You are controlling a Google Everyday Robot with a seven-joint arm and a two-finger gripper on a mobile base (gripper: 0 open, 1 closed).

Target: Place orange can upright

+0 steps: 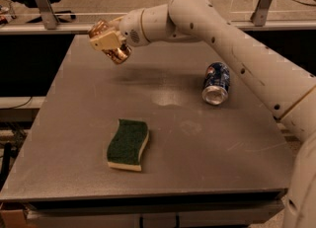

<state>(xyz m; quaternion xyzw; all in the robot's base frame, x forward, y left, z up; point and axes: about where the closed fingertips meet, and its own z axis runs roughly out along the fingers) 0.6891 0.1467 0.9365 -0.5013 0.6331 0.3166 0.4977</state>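
orange can held tilted in the pincer over the far left of the worktop

the pincer hangs above the far left part of the grey worktop, at the end of the white arm that reaches in from the right side. its pale fingers are clamped on the orange can, with one finger lying across the can's side. the orange can is clear of the worktop and tilted: one end points up and to the left, the other down and to the right, toward the surface. which end is its top i cannot tell. a soft shadow lies on the worktop below it, a little to the right.

the blue can lies on its side on the right part of the worktop, with a silver end facing the near edge. it is well apart from the orange can, and the arm passes above and to the right of it.

the sponge, green on top with a pale yellow base, lies flat on the near half of the worktop, left of the middle. it touches neither can.
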